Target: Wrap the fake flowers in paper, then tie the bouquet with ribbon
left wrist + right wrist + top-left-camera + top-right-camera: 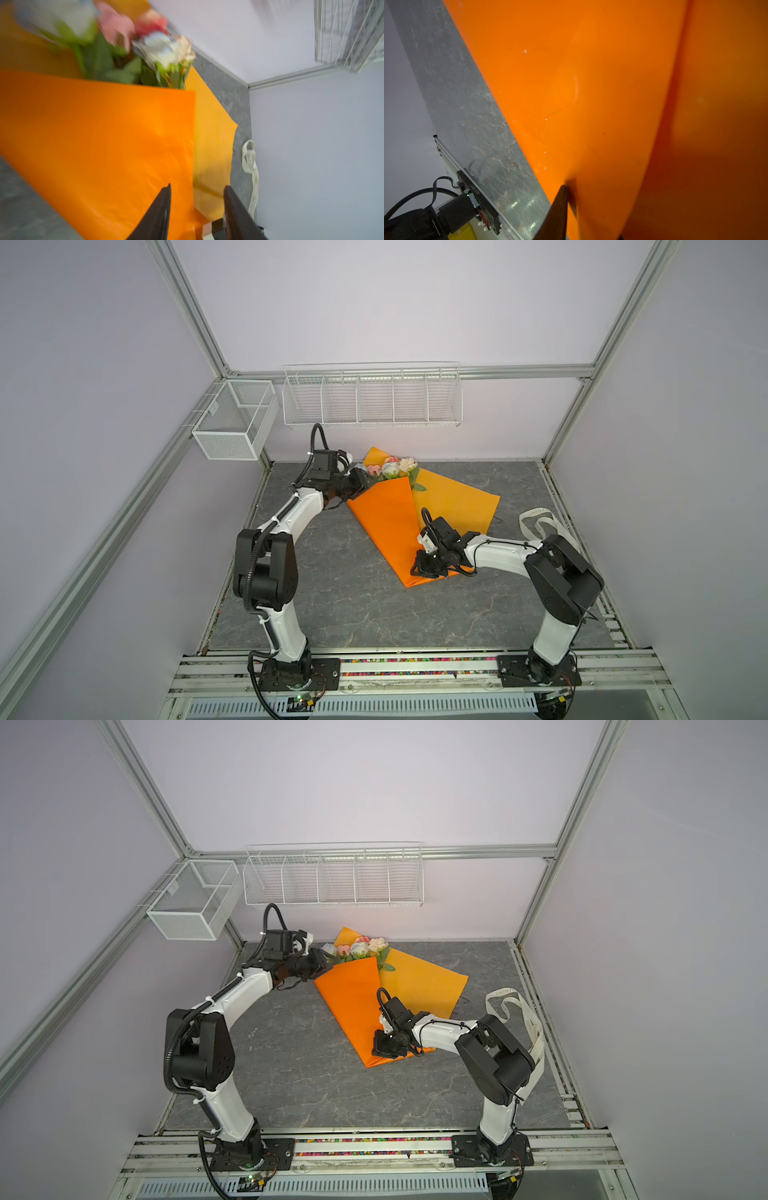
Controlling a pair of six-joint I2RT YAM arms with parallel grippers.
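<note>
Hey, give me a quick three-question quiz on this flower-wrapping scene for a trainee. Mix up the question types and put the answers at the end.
1. True or false: the cream ribbon is already tied round the orange paper.
2. Which arm's claw is at the wrap's narrow near end? A. left B. right C. neither
3. At which end of the wrap do the heads of the bouquet of fake flowers stick out?

Key
1. False. It lies loose on the table, apart from the paper.
2. B. The right claw is there, and the left claw is by the flower heads.
3. The far end, nearest the back wall.
</note>
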